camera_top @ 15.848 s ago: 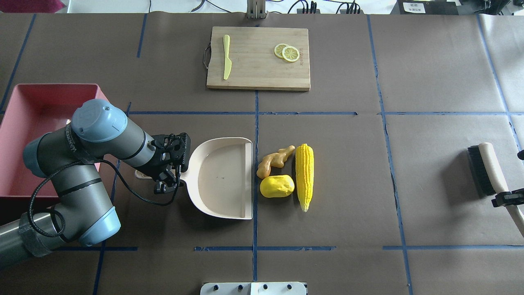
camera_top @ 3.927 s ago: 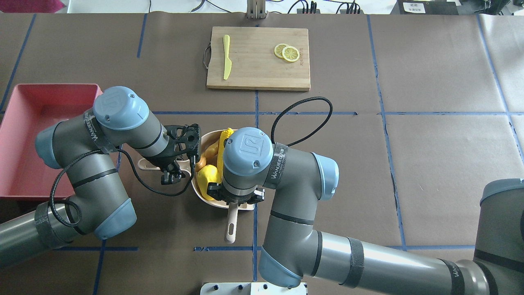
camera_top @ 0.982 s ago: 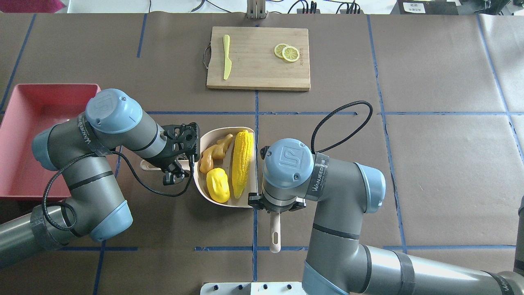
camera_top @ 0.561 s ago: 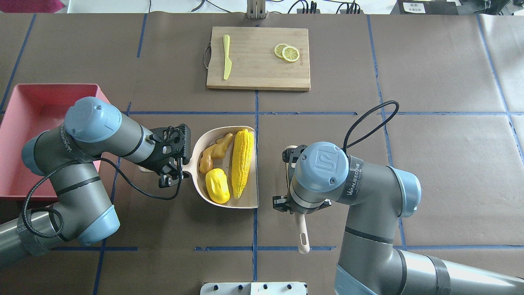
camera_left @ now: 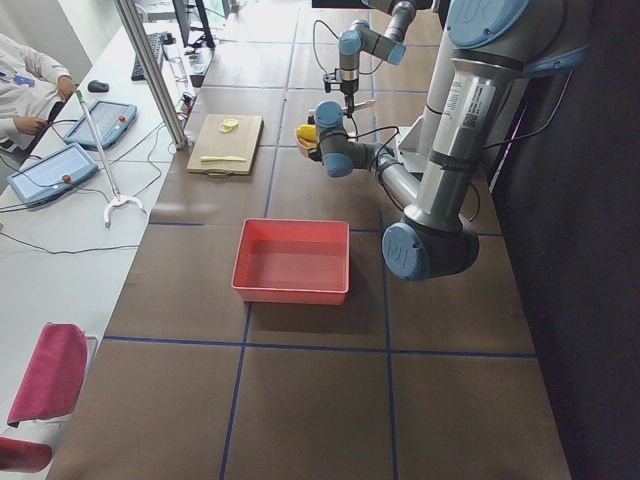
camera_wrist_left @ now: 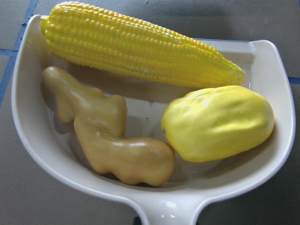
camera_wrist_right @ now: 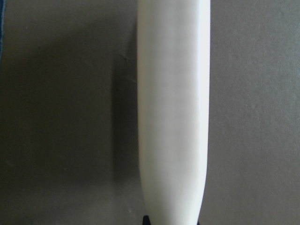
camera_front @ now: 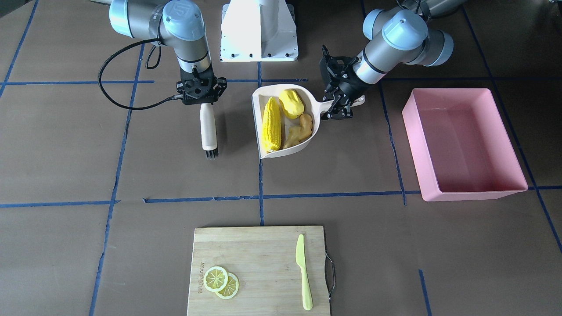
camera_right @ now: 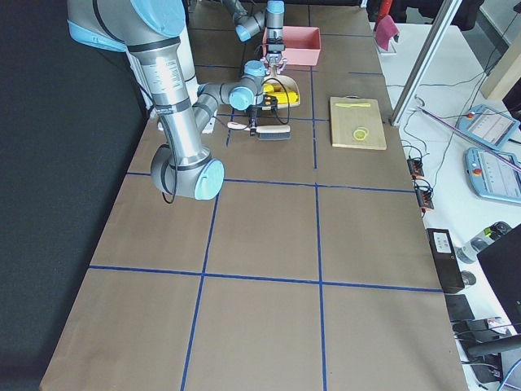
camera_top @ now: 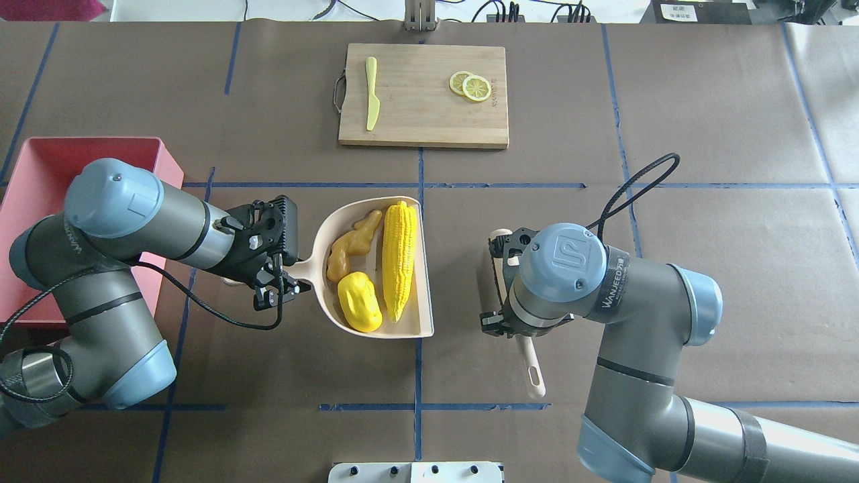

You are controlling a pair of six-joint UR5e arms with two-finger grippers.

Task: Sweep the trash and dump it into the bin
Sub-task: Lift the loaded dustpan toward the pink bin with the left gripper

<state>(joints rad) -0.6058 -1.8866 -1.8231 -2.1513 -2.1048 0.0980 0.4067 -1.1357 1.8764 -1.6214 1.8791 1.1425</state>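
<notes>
The cream dustpan (camera_top: 429, 322) holds the trash: the corn cob (camera_top: 398, 258), the yellow oval lump (camera_top: 359, 312) and the ginger root (camera_top: 352, 245). All three show close up in the left wrist view: corn (camera_wrist_left: 140, 51), lump (camera_wrist_left: 218, 124), ginger (camera_wrist_left: 108, 136). My left gripper (camera_top: 276, 292) is shut on the dustpan's handle (camera_front: 327, 104). The pink bin (camera_top: 100, 141) stands to the left, behind my left arm, with nothing in it (camera_front: 474, 188). My right gripper (camera_front: 201, 100) is shut on the brush (camera_front: 207, 127), right of the pan and apart from it.
A wooden cutting board (camera_top: 423, 121) lies at the far side with a lime-green knife (camera_top: 371, 94) and lemon slices (camera_top: 471, 85) on it. The brush handle (camera_top: 531, 369) sticks out towards the near edge. Blue tape lines cross the brown table cover.
My right arm has carried the brush rightward, away from the dustpan. My left arm has drawn back to the left, and the loaded dustpan has turned slightly and looks a little larger.
</notes>
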